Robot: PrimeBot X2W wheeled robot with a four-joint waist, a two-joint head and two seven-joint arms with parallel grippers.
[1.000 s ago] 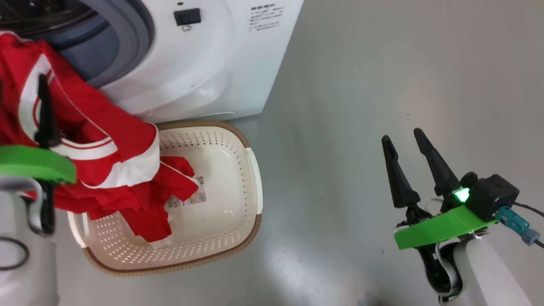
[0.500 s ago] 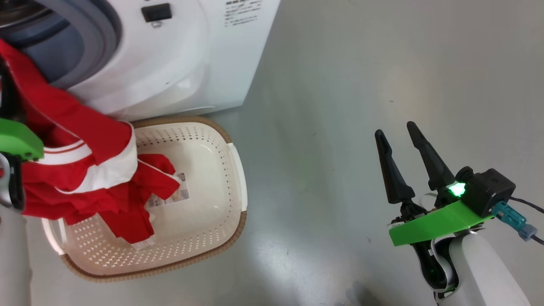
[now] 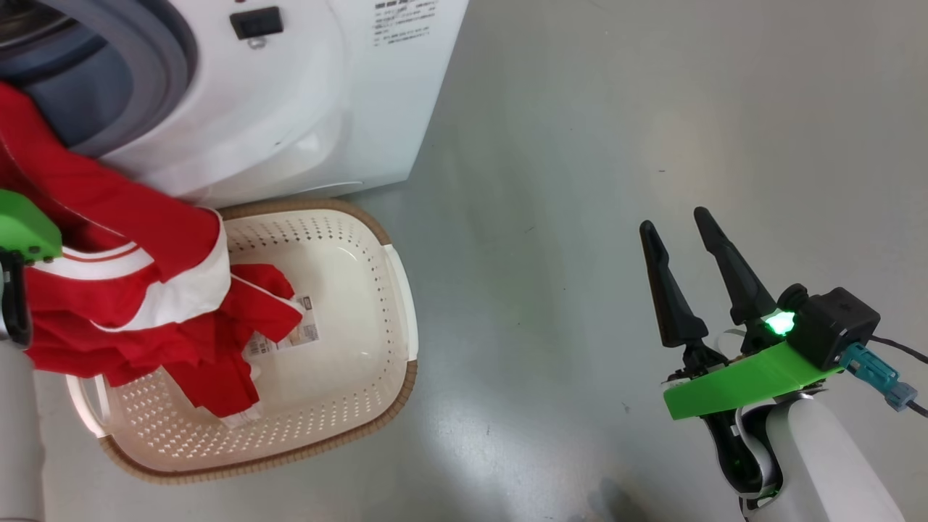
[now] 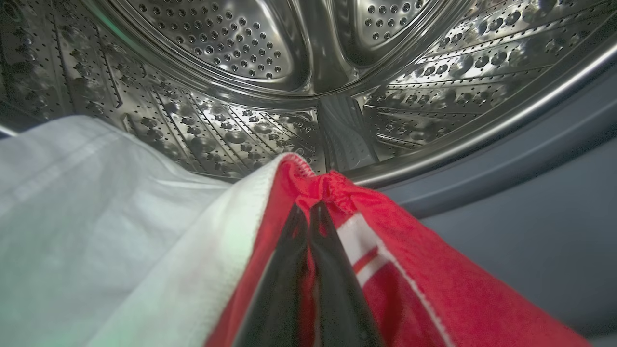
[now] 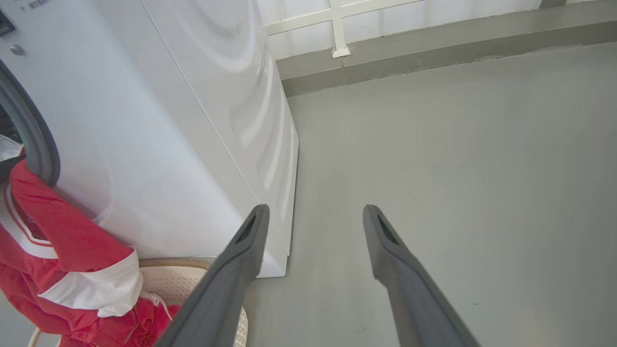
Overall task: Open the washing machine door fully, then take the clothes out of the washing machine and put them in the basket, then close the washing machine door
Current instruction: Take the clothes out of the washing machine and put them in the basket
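Glossy grey floor (image 3: 616, 145); the white washing machine (image 3: 304, 109) stands at far left, the cream basket (image 3: 348, 406) just in front, nearer

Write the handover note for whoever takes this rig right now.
Left gripper: shut on the clothes at the drum mouth.
Right gripper: open, empty, over the floor.
Clothes trail from the washing machine down into the basket in front of it.
Done: machine opened, clothes partly in basket.
Left: pull the rest out, drop it in, shut the machine.
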